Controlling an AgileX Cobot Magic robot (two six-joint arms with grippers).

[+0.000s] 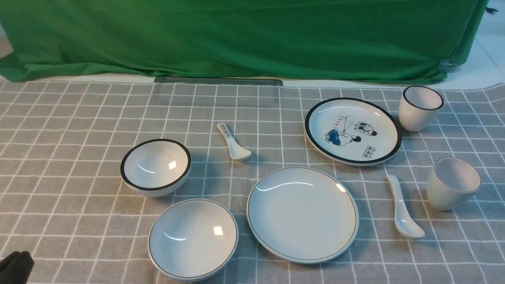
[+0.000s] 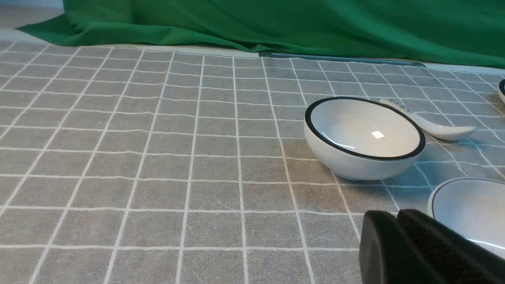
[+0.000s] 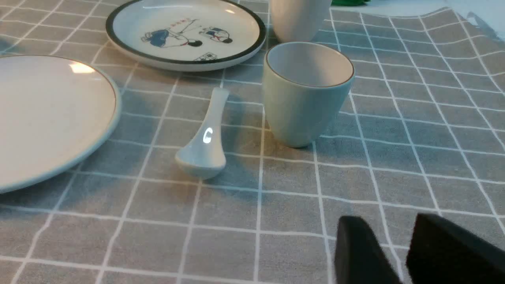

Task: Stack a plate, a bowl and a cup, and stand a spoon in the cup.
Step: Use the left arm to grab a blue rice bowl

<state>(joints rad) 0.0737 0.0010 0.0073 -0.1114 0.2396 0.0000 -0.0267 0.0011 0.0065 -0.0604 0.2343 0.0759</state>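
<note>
The plain pale plate [image 1: 303, 215] lies at the front centre of the checked cloth, and the wide shallow bowl [image 1: 193, 238] sits just left of it. To the right of the plate lies the long plain spoon [image 1: 402, 209], with the pale cup [image 1: 453, 183] upright beyond it. My left gripper [image 2: 394, 217] is shut and empty, raised well above the cloth, well to the left of the bowl [image 2: 469, 209]; its dark tip [image 1: 17, 258] shows at the front left corner. My right gripper [image 3: 388, 221] is open and empty, short of the cup [image 3: 307, 90] and spoon [image 3: 205, 138].
A black-rimmed bowl [image 1: 156, 166] and a short printed spoon [image 1: 232, 142] lie behind the shallow bowl. A cartoon plate [image 1: 352, 130] and a black-rimmed cup [image 1: 419, 107] stand at the back right. Green cloth [image 1: 236, 35] hangs behind the table.
</note>
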